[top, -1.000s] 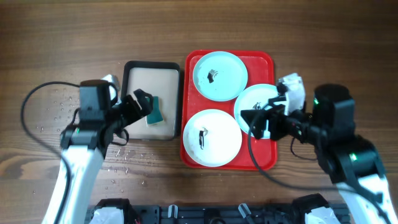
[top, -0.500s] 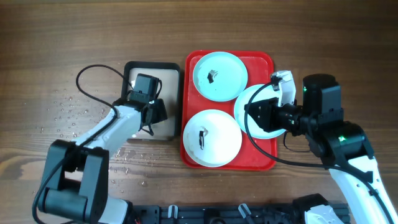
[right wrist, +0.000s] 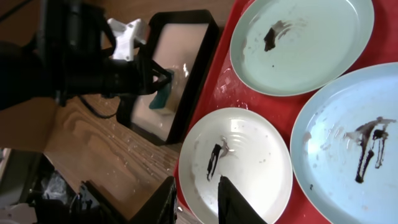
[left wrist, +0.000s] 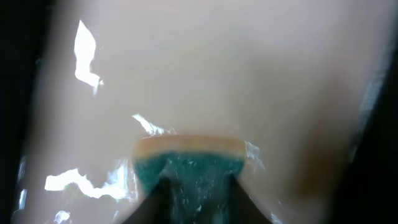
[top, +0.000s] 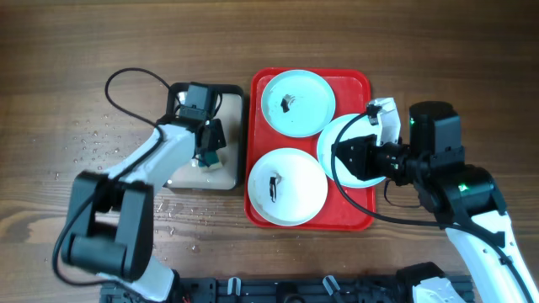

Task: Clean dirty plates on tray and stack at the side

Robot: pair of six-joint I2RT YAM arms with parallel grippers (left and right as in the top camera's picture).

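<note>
On red tray (top: 253, 135), three dark-smeared pale plates (top: 299, 198)

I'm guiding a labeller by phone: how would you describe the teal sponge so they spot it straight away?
Find the large red rectangular plastic tray; directly left of it sits a smaller black-rimmed tray with a beige inside. On that beige floor lies the teal sponge, the only teal thing in view, with a pale yellow layer along one edge.
</note>
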